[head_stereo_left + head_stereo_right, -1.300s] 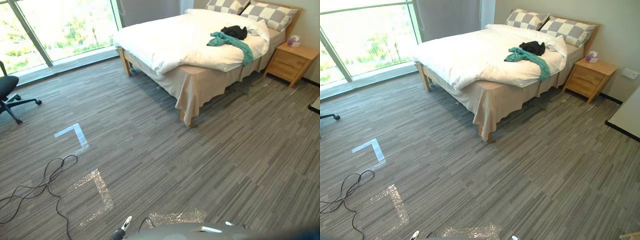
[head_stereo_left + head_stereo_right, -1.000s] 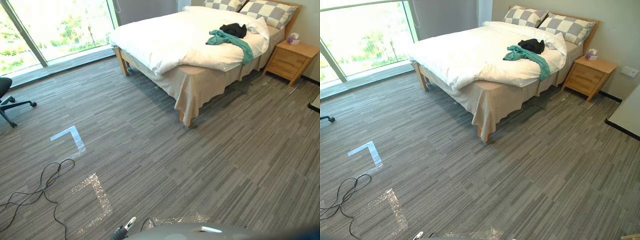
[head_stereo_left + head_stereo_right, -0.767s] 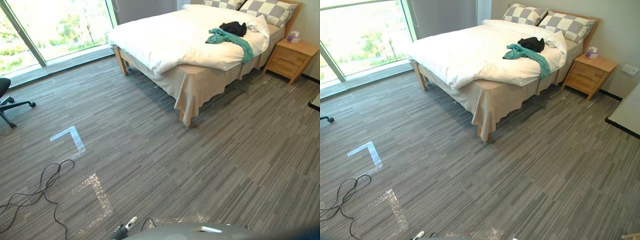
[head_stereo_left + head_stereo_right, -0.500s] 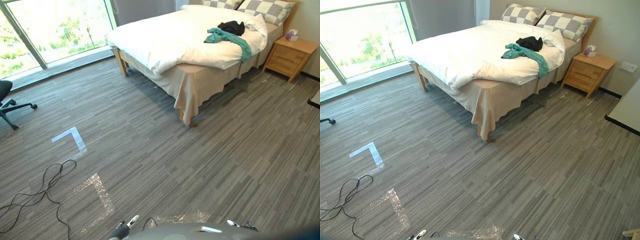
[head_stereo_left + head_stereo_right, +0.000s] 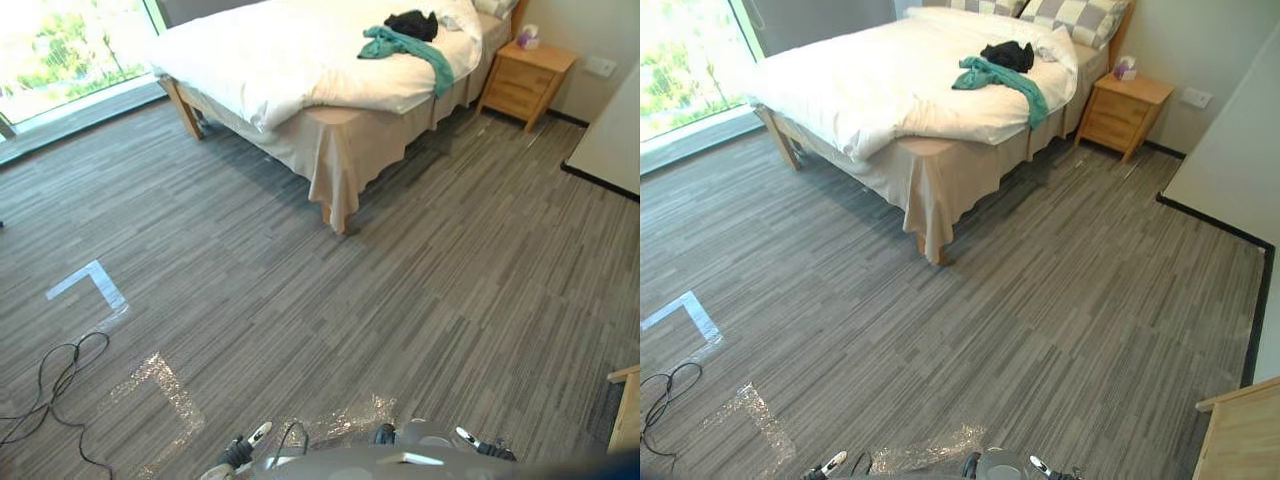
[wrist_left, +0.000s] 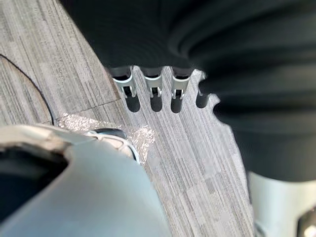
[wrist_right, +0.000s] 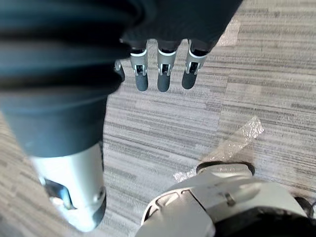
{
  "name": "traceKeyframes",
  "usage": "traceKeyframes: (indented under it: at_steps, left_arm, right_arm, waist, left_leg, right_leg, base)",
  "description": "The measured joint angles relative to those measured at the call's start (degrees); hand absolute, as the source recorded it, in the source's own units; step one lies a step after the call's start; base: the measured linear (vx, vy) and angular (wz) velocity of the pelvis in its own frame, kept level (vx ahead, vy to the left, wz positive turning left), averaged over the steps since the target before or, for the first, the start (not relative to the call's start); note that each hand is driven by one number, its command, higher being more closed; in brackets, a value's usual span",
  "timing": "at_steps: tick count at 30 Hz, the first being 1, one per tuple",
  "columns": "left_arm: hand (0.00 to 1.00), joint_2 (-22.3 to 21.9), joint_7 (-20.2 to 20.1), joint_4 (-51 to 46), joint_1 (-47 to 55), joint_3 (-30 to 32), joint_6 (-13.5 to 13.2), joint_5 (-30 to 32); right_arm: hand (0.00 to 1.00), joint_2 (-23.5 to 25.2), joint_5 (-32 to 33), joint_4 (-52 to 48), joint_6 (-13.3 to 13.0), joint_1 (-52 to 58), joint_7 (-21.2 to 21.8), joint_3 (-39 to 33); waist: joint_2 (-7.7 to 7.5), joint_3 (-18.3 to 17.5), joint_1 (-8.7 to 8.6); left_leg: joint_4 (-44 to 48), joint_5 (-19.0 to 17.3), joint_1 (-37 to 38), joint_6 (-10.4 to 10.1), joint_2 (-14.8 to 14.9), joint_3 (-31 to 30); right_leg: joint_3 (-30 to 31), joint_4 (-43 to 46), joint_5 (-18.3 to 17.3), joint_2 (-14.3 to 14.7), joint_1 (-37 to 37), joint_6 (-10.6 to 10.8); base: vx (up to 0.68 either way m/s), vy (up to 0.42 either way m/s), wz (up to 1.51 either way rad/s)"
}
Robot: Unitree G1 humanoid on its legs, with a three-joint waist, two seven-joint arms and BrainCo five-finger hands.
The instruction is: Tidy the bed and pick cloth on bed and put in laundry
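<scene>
In your left eye view, a wooden-framed, white-duveted bed (image 5: pixel 270 60) stands at the far side of the grey striped carpet floor (image 5: pixel 420 300). A crumpled teal cloth (image 5: pixel 398 44) lies on the duvet towards the head end, with one end trailing over the bed's side edge. A small bunched black cloth (image 5: pixel 410 22) sits just beside it, nearer the head. A light wooden nightstand (image 5: pixel 525 78) stands next to that side of the bed. On the carpet close to you there is a white tape corner (image 5: pixel 85 285) and a strip of clear tape (image 5: pixel 165 390). A bright window (image 5: pixel 60 40) lies beyond the bed's foot.

Your right eye view adds the grey-and-white checked pillows (image 5: pixel 1072 14) at the headboard and a small tissue box (image 5: pixel 1124 68) on top of the nightstand. Both cloths lie well apart from you, across the open carpet.

In your left wrist view, the left hand (image 6: pixel 155 94) hangs over the carpet with its fingers straight and relaxed, so it is open.

In your right wrist view, the right hand (image 7: pixel 164 74) hangs the same way above the carpet, fingers straight and loose, also open.
</scene>
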Motion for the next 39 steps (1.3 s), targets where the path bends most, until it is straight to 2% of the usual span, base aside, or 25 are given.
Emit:
traceKeyframes:
  at_steps: [2, 3, 5, 6, 8, 9, 10, 11, 12, 14, 16, 18, 19, 20, 21, 22, 23, 27, 29, 31, 32, 33, 36, 37, 39]
  left_arm:
    - [0.00, -0.11, 0.00, -0.09, 0.04, 0.48, -0.12, 0.92]
    - [0.00, -0.10, 0.15, -0.12, 0.33, 0.53, -0.10, 1.50]
    - [0.00, -0.16, 0.22, -0.17, 0.57, 1.35, -0.11, 1.50]
    - [0.00, -0.61, 0.86, -0.47, 0.62, 3.66, -0.25, 1.42]
    - [0.00, -2.36, 1.30, -1.86, 0.73, 5.89, -1.34, 0.95]
    - [0.00, -3.74, 1.28, -2.34, 0.83, 6.86, -2.17, 0.17]
    - [0.00, -5.04, 1.17, -2.42, 0.99, 7.33, -3.51, -2.01]
    - [0.00, -5.46, 1.02, -2.56, 1.06, 7.46, -4.32, -3.37]
    - [0.00, -5.47, 0.35, -2.93, 1.12, 7.47, -5.17, -4.46]
    - [0.00, -5.78, -2.64, -4.23, 0.95, 7.06, -7.63, -8.51]
    - [0.00, -5.97, -5.99, -5.19, 0.76, 6.93, -9.02, -11.56]
    - [0.00, -5.94, -8.15, -5.30, 0.21, 6.34, -10.82, -12.63]
    - [0.00, -6.05, -8.79, -5.36, -0.32, 4.56, -12.03, -12.56]
    - [0.00, -6.48, -8.87, -5.33, -0.21, 3.29, -13.06, -12.51]
    - [0.00, -6.83, -8.75, -5.10, -0.02, 2.60, -13.64, -12.46]
    - [0.00, -5.59, -8.31, -4.64, -0.90, 2.83, -14.48, -12.19]
    - [0.00, -4.59, -7.04, -4.57, -1.43, 2.70, -14.90, -11.93]
    - [0.00, -4.64, -2.70, -3.93, -2.29, 1.72, -14.40, -9.97]
    - [0.00, -4.21, -0.60, -2.34, -2.44, 0.25, -13.13, -9.61]
    - [0.00, -2.94, 0.47, -1.14, -3.19, -1.77, -12.19, -7.77]
    - [0.00, -2.71, 0.62, -0.42, -3.46, -2.37, -12.17, -7.07]
    - [0.00, -2.50, 0.78, -0.07, -3.46, -3.43, -12.24, -5.53]
    - [0.00, -2.39, 0.98, 0.05, -3.99, -4.41, -12.19, -4.25]
    - [0.00, -1.95, 1.24, 0.31, -4.68, -5.37, -12.20, -4.18]
    - [0.00, -1.86, 1.31, 0.71, -5.48, -5.65, -11.82, -4.59]
  right_arm:
    - [0.00, -0.08, -0.13, -0.03, -0.26, 0.05, 0.01, 0.45]
    - [0.00, 0.06, -0.53, -0.30, -0.57, 0.56, 0.02, 0.41]
    - [0.00, 0.32, -1.01, -0.66, -0.62, 0.83, 0.04, 0.14]
    - [0.00, 0.56, -1.90, -0.65, -0.55, 1.04, 0.09, -0.04]
    - [0.00, 0.02, -2.51, -1.11, -0.63, 1.27, 0.40, -0.29]
    - [0.00, -0.76, -3.40, -1.27, -0.75, 1.50, 0.54, -0.27]
    - [0.00, -1.67, -4.16, -1.27, -0.72, 1.41, 0.58, -0.12]
    - [0.00, -1.89, -4.47, -1.49, -0.72, 1.29, 0.55, -0.05]
    - [0.00, -2.03, -5.57, -1.44, -0.67, 1.25, 0.48, 0.01]
    - [0.00, -1.92, -8.49, -1.12, -0.55, 0.46, 0.35, 0.23]
    - [0.00, -1.25, -9.37, -0.82, -0.67, -1.55, 0.55, 0.20]
    - [0.00, -0.53, -10.77, -0.52, -0.81, -3.26, 1.25, 0.20]
    - [0.00, -0.30, -10.78, -0.67, -1.47, -3.08, 1.76, 0.25]
    - [0.00, -0.03, -10.71, -1.08, -2.27, -3.18, 2.15, 0.53]
    - [0.00, 0.01, -10.68, -1.53, -2.89, -3.13, 2.24, 0.81]
    - [0.00, 1.48, -10.67, -0.82, -3.26, -4.00, 2.15, 1.29]
    - [0.00, 3.14, -10.67, -0.77, -3.47, -3.99, 2.21, 2.74]
    - [0.00, 4.21, -10.64, -0.76, -3.53, -4.67, 1.98, 3.24]
    - [0.00, 3.94, -10.61, -0.13, -3.18, -5.47, 1.49, 1.45]
    - [0.00, 3.35, -10.09, 1.35, -3.27, -5.90, 1.01, -0.61]
    - [0.00, 2.80, -10.02, 1.89, -3.27, -5.89, 0.93, -0.85]
    - [0.00, 2.30, -8.71, 2.72, -3.22, -5.85, 0.55, -2.11]
    - [0.00, 2.27, -8.12, 2.23, -3.98, -5.89, 0.29, -2.33]
    - [0.00, 2.70, -7.58, 2.15, -4.64, -5.89, 0.48, -2.59]
    - [0.00, 2.96, -6.02, 2.03, -5.33, -6.05, 0.71, -3.43]
  waist:
    - [0.39, 0.19, -0.05]
    - [0.65, -0.17, -0.58]
    - [0.12, -0.90, -0.76]
    - [-0.01, -1.44, -0.90]
    - [0.76, -1.52, -0.80]
    - [2.20, -1.87, -0.75]
    - [3.71, -2.34, -0.64]
    - [3.81, -2.39, -0.56]
    - [3.93, -2.46, -0.13]
    - [3.07, -2.50, 1.61]
    - [1.80, -1.64, 2.43]
    - [0.97, -1.07, 2.86]
    - [1.01, -1.10, 3.62]
    - [1.62, -1.40, 3.96]
    - [2.60, -1.66, 4.25]
    - [1.31, -1.52, 4.50]
    - [-1.28, -2.37, 4.27]
    - [-1.57, -2.50, 5.33]
    - [-1.08, -3.28, 5.44]
    - [-1.21, -3.28, 5.07]
    - [-1.01, -3.16, 4.84]
    - [-0.50, -2.85, 4.85]
    - [-0.52, -2.55, 4.36]
    - [-0.94, -2.30, 3.85]
    - [-0.88, -2.20, 3.24]
  left_leg:
    - [0.24, -0.46, 0.50, -0.33, 0.62, 1.23]
    - [2.77, -1.95, 0.70, -1.02, 1.72, 2.24]
    - [7.97, -3.46, -1.08, -1.30, 2.88, 2.21]
    - [21.13, -5.38, -6.20, -0.94, 6.19, 0.41]
    - [35.13, -4.94, -11.30, 0.12, 10.10, -3.13]
    - [42.05, -3.39, -13.88, 1.77, 11.95, -5.78]
    - [49.88, 1.04, -17.10, 2.27, 13.65, -9.54]
    - [56.01, 7.01, -20.25, 2.06, 14.11, -12.71]
    - [60.94, 7.66, -23.06, 1.18, 13.48, -15.51]
    - [65.92, 0.05, -30.52, 0.76, 9.43, -19.85]
    - [61.89, -3.60, -34.48, 1.14, 6.44, -18.39]
    - [52.53, -4.60, -36.01, 1.93, 3.95, -14.63]
    - [42.19, -3.32, -35.74, 2.56, 2.47, -11.97]
    - [30.54, 0.57, -34.74, 2.82, 1.86, -10.60]
    - [24.31, 2.54, -34.41, 2.94, 2.18, -10.74]
    - [23.89, 4.83, -33.74, 8.27, 0.64, -9.55]
    - [22.40, 3.90, -33.06, 8.44, -1.17, -8.55]
    - [19.13, 0.57, -28.17, 10.62, -4.85, -6.43]
    - [17.24, -1.24, -24.94, 11.16, -6.76, -6.29]
    - [15.22, -2.74, -20.66, 10.75, -8.54, -7.42]
    - [14.33, -2.95, -19.08, 10.49, -8.80, -7.89]
    - [11.97, -3.35, -14.33, 9.55, -9.14, -8.05]
    - [8.77, -4.08, -8.94, 8.45, -8.97, -8.64]
    - [8.29, -4.61, -7.63, 7.83, -8.40, -10.00]
    - [8.19, -5.46, -6.59, 6.84, -6.99, -12.80]
  right_leg:
    - [-0.01, -0.42, -0.97, 0.55, 0.32, -0.51]
    - [-0.16, -0.21, -2.28, 0.97, 0.82, -2.08]
    - [-0.21, -0.32, -3.29, 1.00, 0.93, -2.76]
    - [0.13, -1.41, -3.53, 0.94, 1.50, -2.78]
    - [0.89, -2.94, -3.48, 1.95, 3.38, -2.78]
    - [1.84, -4.01, -3.52, 3.08, 4.71, -2.95]
    - [3.46, -5.73, -3.18, 4.49, 6.94, -4.04]
    - [5.00, -7.26, -3.12, 5.06, 8.86, -4.38]
    - [6.66, -7.99, -3.36, 5.13, 10.92, -4.89]
    - [10.23, -10.35, -3.43, 3.81, 14.40, -4.93]
    - [12.63, -11.91, -3.25, 2.01, 17.05, -4.64]
    - [12.89, -11.88, -3.29, 0.26, 19.22, -4.54]
    - [12.85, -11.84, -3.50, -0.40, 20.70, -4.05]
    - [12.81, -11.86, -4.16, -0.10, 21.63, -2.40]
    - [12.78, -11.86, -4.71, 0.73, 22.07, -1.43]
    - [12.70, -11.77, -5.83, -0.74, 23.15, 0.35]
    - [12.51, -10.97, -4.36, -2.60, 22.54, 1.30]
    - [13.16, -6.17, 1.12, -6.33, 22.18, 1.80]
    - [14.81, 5.46, 3.20, -8.31, 17.90, 2.52]
    - [14.48, 24.96, 6.24, -10.59, 10.01, 5.75]
    - [13.83, 29.81, 6.05, -10.92, 8.11, 5.62]
    - [9.94, 37.93, 2.82, -12.44, 4.08, 4.95]
    - [4.55, 38.51, -2.41, -13.55, -2.08, 4.89]
    - [2.20, 34.78, -4.40, -13.44, -4.77, 4.84]
    - [-0.44, 24.68, -4.59, -12.48, -7.98, 4.66]
  base:
    - [0.10, -0.070, -0.41]
    - [0.13, -0.067, -0.31]
    - [0.15, -0.079, -0.25]
    - [0.22, -0.145, -0.31]
    - [0.22, -0.129, -0.38]
    - [0.31, -0.039, -0.52]
    - [0.33, -0.021, -0.59]
    - [0.44, 0.008, -0.66]
    - [0.39, 0.016, -0.81]
    - [0.43, 0.043, -0.91]
    - [0.39, 0.097, -0.81]
    - [0.41, 0.133, -0.67]
    - [0.57, 0.206, -0.67]
    - [0.48, 0.178, -0.66]
    - [0.53, 0.221, -0.58]
    - [0.40, 0.187, -0.27]
    - [0.57, 0.293, -0.16]
    - [0.40, 0.265, -0.08]
    - [0.35, 0.218, -0.03]
    - [0.30, 0.166, 0.09]
    - [0.36, 0.154, 0.08]
    - [0.30, 0.103, 0.02]
    - [0.25, 0.041, 0.09]
    - [0.25, -0.078, 0.59]
    - [0.28, -0.127, 0.79]
